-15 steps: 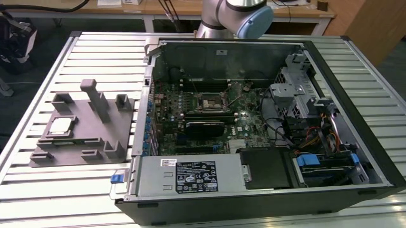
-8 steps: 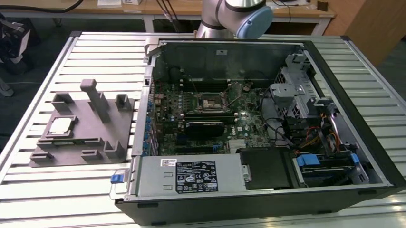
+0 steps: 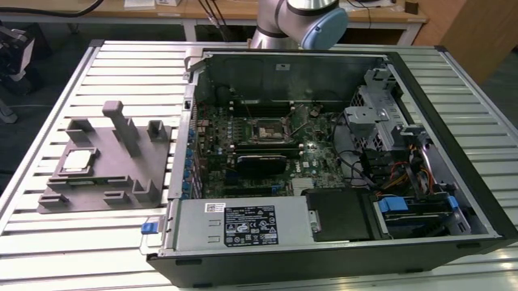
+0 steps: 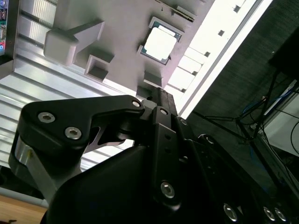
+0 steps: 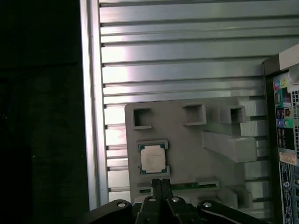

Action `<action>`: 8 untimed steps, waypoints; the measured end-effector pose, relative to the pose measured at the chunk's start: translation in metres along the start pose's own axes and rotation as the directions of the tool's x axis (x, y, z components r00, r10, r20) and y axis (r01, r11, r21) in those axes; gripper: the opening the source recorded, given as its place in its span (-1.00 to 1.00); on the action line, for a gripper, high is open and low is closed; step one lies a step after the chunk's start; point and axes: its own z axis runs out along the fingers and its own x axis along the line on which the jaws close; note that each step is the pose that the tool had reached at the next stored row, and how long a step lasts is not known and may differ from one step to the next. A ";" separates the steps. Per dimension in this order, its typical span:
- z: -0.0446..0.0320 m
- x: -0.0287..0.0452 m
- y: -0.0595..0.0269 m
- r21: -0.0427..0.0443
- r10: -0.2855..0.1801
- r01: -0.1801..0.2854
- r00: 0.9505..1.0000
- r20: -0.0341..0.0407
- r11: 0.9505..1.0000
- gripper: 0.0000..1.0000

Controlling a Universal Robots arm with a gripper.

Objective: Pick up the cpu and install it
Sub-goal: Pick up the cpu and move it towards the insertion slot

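- Fingers [image 5: 155,190] of the gripper [image 5: 161,183] were pressed together in the first wrist view, tip against tip, with nothing held between them; in the second wrist view the gripper [image 4: 159,94] showed the same closed pair, seen from behind its black linkage.
- Just past the fingertips in both wrist views lay the cpu [image 5: 153,157] [image 4: 160,43]. It was flat, with its silvery top up, and the fingers did not touch it. The gripper hung well above it.
- The cpu sat in a shallow square seat on a gray fixture plate [image 5: 187,149]. Raised gray blocks and small open pockets stood around that seat.
- A long green memory stick [image 5: 196,186] lay in a slot of the same plate, beside the cpu's seat and near the fingertips in the first wrist view.
- In the exterior view the cpu [image 3: 77,160] was at the left of the frame, about mid-height. It rested on the fixture plate [image 3: 113,182], which lay on the slatted metal table [image 3: 121,60].
- An open computer case [image 3: 453,121] took up the center and right of that frame, just beside the plate, lying on its side.
- Inside it the motherboard [image 3: 242,142] faced up, and its black-framed socket [image 3: 269,129] sat near the frame's center, well apart from the cpu.
- The robot arm [image 3: 299,18] rose at the upper middle of the exterior view, behind the case.
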 end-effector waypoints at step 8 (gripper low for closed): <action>0.0025 0.0002 -0.0001 0.000 0.000 0.000 1.000 0.000 1.000 -0.77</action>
